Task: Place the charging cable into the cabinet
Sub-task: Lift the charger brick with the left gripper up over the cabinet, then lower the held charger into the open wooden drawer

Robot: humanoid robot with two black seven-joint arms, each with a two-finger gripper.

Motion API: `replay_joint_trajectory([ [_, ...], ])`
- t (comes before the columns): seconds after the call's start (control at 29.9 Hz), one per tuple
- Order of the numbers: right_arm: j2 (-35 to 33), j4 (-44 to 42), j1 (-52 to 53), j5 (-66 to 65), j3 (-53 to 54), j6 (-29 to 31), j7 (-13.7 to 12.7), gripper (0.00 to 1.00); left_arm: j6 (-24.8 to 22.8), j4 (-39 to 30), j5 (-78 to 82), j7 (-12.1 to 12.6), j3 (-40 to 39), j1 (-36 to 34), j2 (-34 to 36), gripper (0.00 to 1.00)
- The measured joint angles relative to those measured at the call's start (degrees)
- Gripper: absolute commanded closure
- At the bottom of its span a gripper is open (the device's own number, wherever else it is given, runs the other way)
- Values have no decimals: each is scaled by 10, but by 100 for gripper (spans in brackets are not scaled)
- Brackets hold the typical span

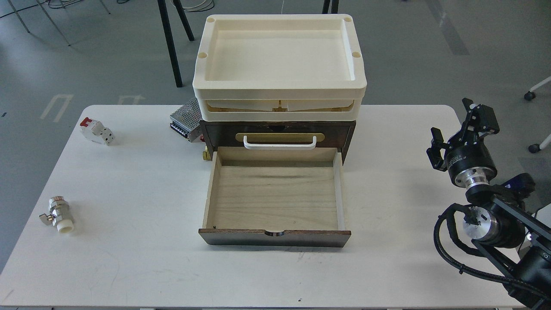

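The right arm's 2 black fingers (437,137) stand spread apart with nothing between them, raised above the white tabletop (129,258) near its right edge. Well to their left sits the dark brown wooden cabinet (348,133), its pale wood drawer (275,193) pulled out and bare inside, a white handle on a brass plate (280,144) above it. 2 stacked cream plastic trays (280,86) rest on the cabinet. To its left lie a perforated metal power supply (185,118), a small white-and-red circuit breaker (97,131) and a metal valve with a white end (58,214). The charging cable appears nowhere in view. The left arm is out of view.
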Motion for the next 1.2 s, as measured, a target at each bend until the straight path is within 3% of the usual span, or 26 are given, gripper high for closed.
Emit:
replay_joint_trajectory([
  [0.2, 0, 0, 0, 0, 0, 0, 0, 1, 13, -149, 76, 0, 7, 6, -4, 97],
  [0.4, 0, 0, 0, 0, 0, 0, 0, 1, 16, -217, 121, 0, 19, 69, -37, 97],
  [0.97, 0, 0, 0, 0, 0, 0, 0, 1, 45, -259, 273, 0, 20, 296, -104, 96],
  [1.2, 0, 0, 0, 0, 0, 0, 0, 1, 103, -254, 312, 0, 20, 394, -131, 96],
])
